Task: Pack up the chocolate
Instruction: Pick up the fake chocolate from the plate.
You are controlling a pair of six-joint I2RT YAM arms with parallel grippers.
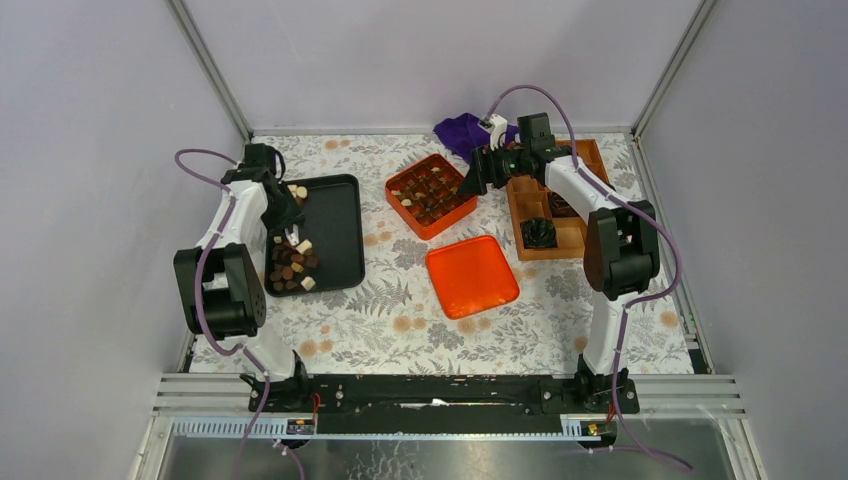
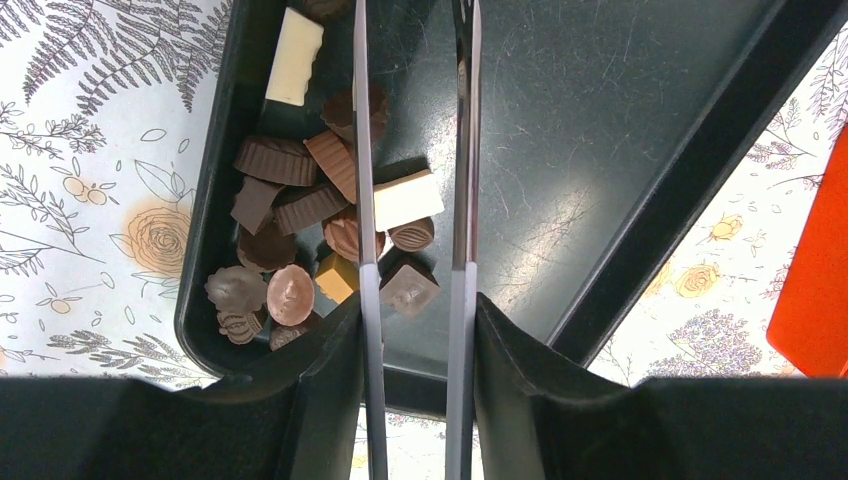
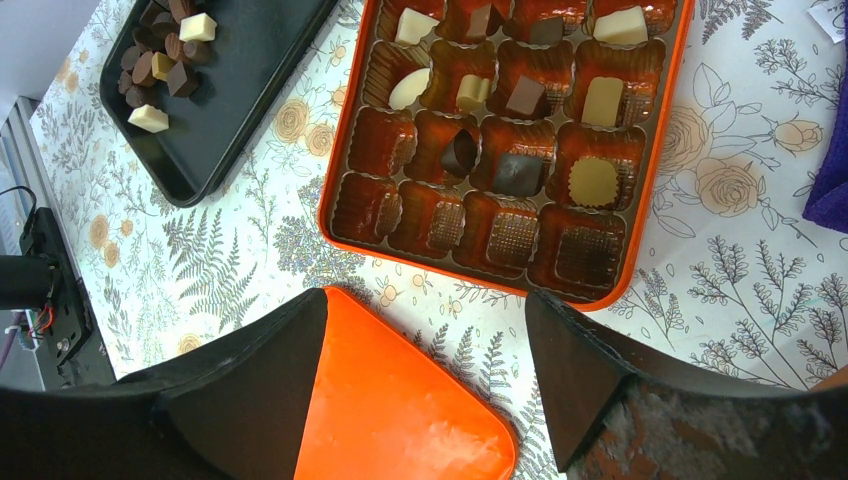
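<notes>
**Top view.** A table (image 1: pixel 400 320) covered in a floral print. On the left, a black tray (image 1: pixel 340 220) holds a loose heap of chocolate (image 1: pixel 290 268) in dark brown, light brown and cream. A few more pieces lie at the tray's far corner. The left gripper (image 1: pixel 291 232) hangs over the heap.

In the middle sits an orange box (image 1: pixel 405 220) divided into a grid of cups, partly filled. Its orange lid (image 1: pixel 472 275) lies apart from it, nearer the arms. The right gripper (image 1: pixel 472 183) hovers at the box's right edge. Further right is a wooden tray (image 1: pixel 575 235) holding dark crinkled cups (image 1: pixel 540 232). A purple cloth (image 1: pixel 458 130) lies at the back.

**Left wrist view.** The left gripper's two thin fingers stand a narrow way apart. Nothing is clamped between them where they show, and their tips run off the top edge. Beneath them, more than a dozen pieces bunch in the tray's corner. A cream block (image 2: pixel 407 198) lies in line with the gap.

**Right wrist view.** The right gripper's jaws are spread wide and empty above the box. The far rows of cups hold pieces. The whole near row of four cups is bare, and so is one cup in the next row.

The packing looks somewhat past halfway. What remains is carrying tray pieces into the bare cups and, probably, fitting the lid.

No brand or label can be read. A white tag (image 3: pixel 830 15) in this view's corner carries marks too small to make out.
</notes>
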